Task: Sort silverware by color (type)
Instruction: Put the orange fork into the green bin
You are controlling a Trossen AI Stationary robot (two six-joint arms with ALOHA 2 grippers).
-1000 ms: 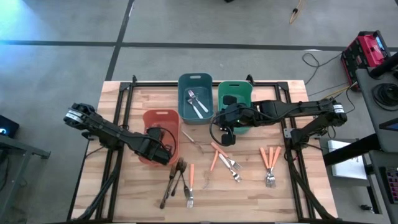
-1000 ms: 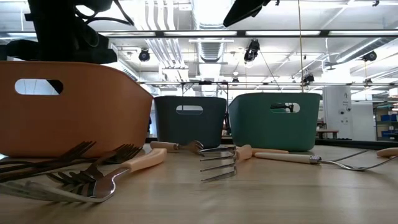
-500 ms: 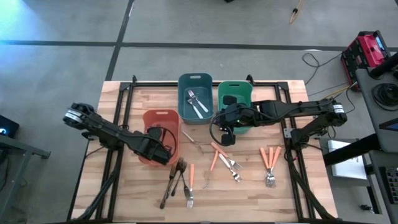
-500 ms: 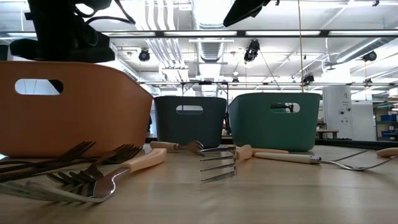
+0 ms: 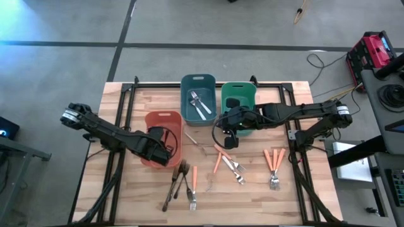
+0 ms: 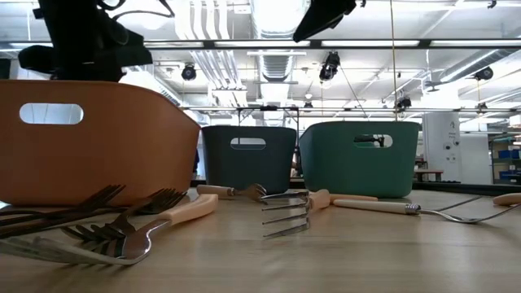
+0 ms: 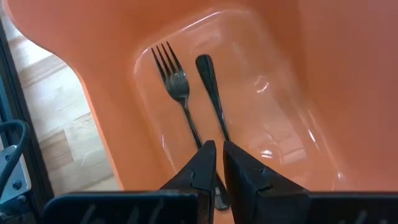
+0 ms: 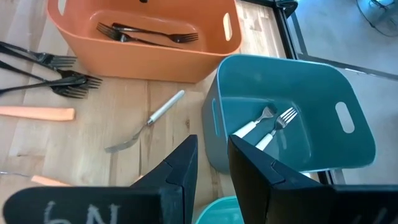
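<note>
My left gripper (image 7: 218, 148) hangs over the salmon bin (image 5: 163, 121), its fingers almost together and empty. Two dark bronze utensils (image 7: 186, 93) lie flat on the bin's floor below it. My right gripper (image 8: 211, 152) waits, slightly open and empty, above the table beside the blue bin (image 8: 292, 93), which holds two silver utensils (image 8: 267, 124). On the table lie dark forks (image 5: 178, 180), orange-handled forks (image 5: 273, 161) (image 5: 227, 161) (image 5: 193, 183) and two silver forks (image 5: 194, 142). The green bin (image 5: 238, 94) stands at the back.
The three bins stand in the table's far half, the salmon one nearest the left arm. Loose forks lie spread over the near half, from the centre to the right. In the low view, fork tines (image 6: 285, 216) point toward the near edge.
My left gripper has risen a little over the salmon bin.
</note>
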